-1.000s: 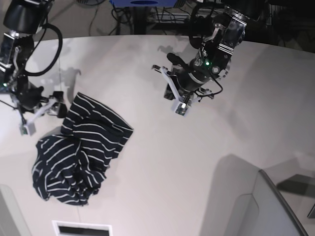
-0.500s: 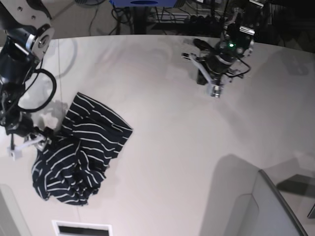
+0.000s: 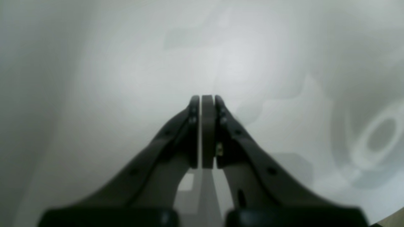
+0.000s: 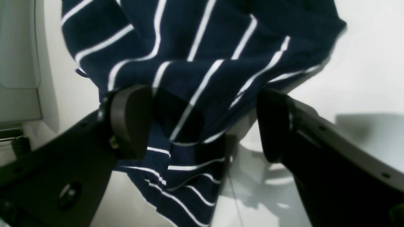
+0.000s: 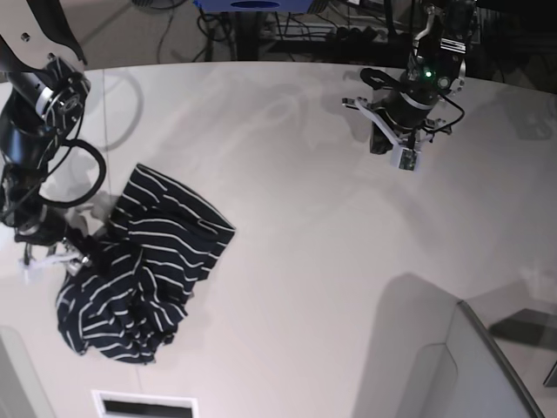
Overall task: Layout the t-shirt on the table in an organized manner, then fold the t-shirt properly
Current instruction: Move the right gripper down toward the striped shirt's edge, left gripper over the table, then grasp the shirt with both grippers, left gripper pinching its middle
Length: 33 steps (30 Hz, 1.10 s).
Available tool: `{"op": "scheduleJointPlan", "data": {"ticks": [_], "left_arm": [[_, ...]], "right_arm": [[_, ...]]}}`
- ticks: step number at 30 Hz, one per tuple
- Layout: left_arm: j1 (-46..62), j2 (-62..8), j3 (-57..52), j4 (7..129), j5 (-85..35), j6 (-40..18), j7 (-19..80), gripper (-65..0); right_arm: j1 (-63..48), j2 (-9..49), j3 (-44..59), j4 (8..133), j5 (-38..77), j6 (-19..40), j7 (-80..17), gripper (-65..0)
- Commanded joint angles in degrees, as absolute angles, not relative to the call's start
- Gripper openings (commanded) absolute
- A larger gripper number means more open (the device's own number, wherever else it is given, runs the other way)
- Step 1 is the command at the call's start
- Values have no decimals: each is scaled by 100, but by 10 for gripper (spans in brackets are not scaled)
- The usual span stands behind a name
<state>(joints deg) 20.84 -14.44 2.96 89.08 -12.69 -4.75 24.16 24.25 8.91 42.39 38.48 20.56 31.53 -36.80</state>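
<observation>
So the t-shirt is sitting in a crumpled heap at the lower left of the base view, on the white table, nowhere near flat. The right gripper is right at the shirt's left edge. In the right wrist view its jaws stand wide apart with a bunched fold of striped cloth sitting between the two pads, not pinched; the left pad looks to be up against the fabric. The left gripper is way off at the upper right of the base view, over bare table, jaws pressed together with nothing between them.
</observation>
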Motion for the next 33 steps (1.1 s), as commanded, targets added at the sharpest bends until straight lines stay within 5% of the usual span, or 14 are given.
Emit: {"op": "scheduleJointPlan", "data": {"ticks": [1, 4, 9, 18, 24, 33], "left_arm": [[2070, -1473, 286, 8998, -1297, -479, 2290, -650], [2062, -1473, 286, 8998, -1288, -479, 2290, -650], [2070, -1473, 286, 8998, -1270, -479, 2290, -650], [1833, -1358, 505, 8989, -1253, -488, 2290, -650], [778, -1297, 2141, 8470, -1262, -470, 2308, -650], [-690, 40, 3029, 6791, -1253, -488, 2237, -650]], "right_arm": [[2571, 945, 4242, 3802, 2123, 3213, -3609, -170], [2571, 945, 4242, 3635, 2123, 3213, -3600, -255], [2571, 936, 4242, 3679, 2123, 3222, -3609, -650], [1965, 699, 4119, 4365, 2123, 3257, -4426, -650], [1059, 207, 2976, 6097, 2123, 3240, -4576, -650], [796, 163, 2695, 6545, 2105, 3213, -4664, -650]]}}
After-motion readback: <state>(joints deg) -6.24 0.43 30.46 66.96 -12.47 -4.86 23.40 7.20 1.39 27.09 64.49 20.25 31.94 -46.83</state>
